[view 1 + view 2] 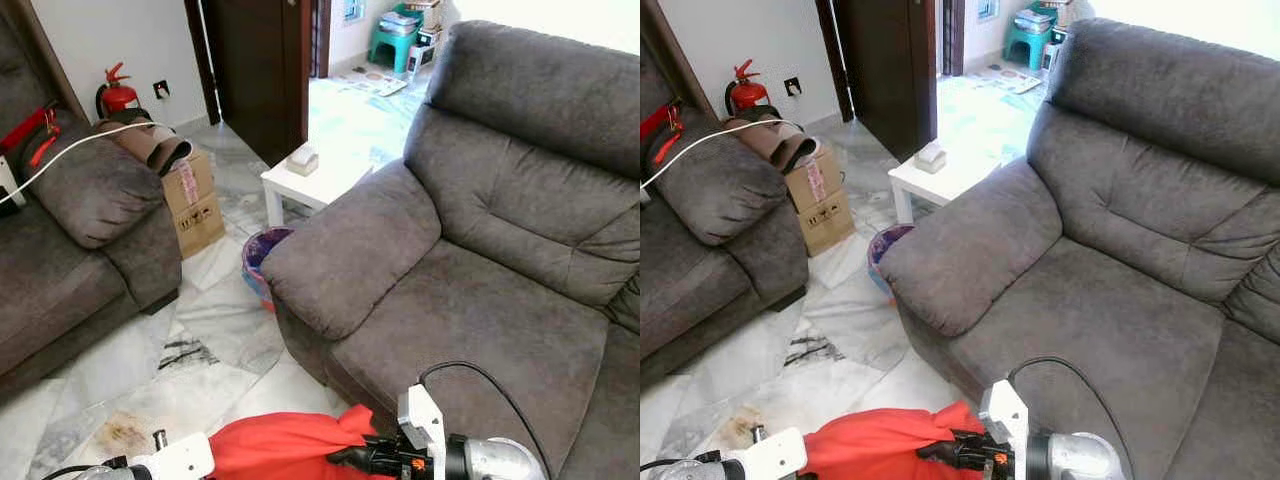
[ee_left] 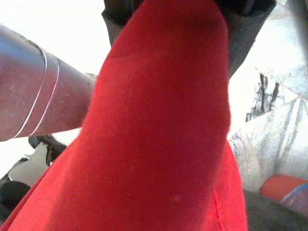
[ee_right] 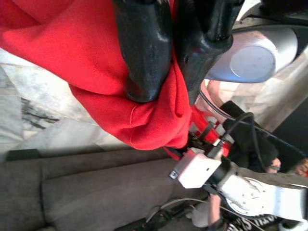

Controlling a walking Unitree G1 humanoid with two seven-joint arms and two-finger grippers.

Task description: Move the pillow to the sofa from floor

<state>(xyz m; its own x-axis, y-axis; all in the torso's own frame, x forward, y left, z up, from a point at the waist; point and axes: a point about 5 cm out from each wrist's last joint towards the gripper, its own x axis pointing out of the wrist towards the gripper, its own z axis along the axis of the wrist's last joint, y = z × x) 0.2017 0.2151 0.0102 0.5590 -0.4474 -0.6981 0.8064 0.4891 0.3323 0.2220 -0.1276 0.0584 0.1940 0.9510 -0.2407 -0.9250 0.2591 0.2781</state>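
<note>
Below, soft red pillow [image 1: 280, 447] bunched in right claw [image 3: 166, 91].

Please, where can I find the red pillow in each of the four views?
Left eye: red pillow at bottom centre.
Right eye: bottom, left of centre.
Left wrist: up close, across the picture.
Right wrist: pinched by the right gripper.
Shared landmark: grey sofa.

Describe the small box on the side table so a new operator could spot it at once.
Start at the big grey fabric sofa and follow its near padded armrest toward the dark doorway. Tucked behind that armrest stands a low white square side table. The small pale tissue-style box sits near its far corner, unlike the brown cardboard carton standing on the floor.
</note>
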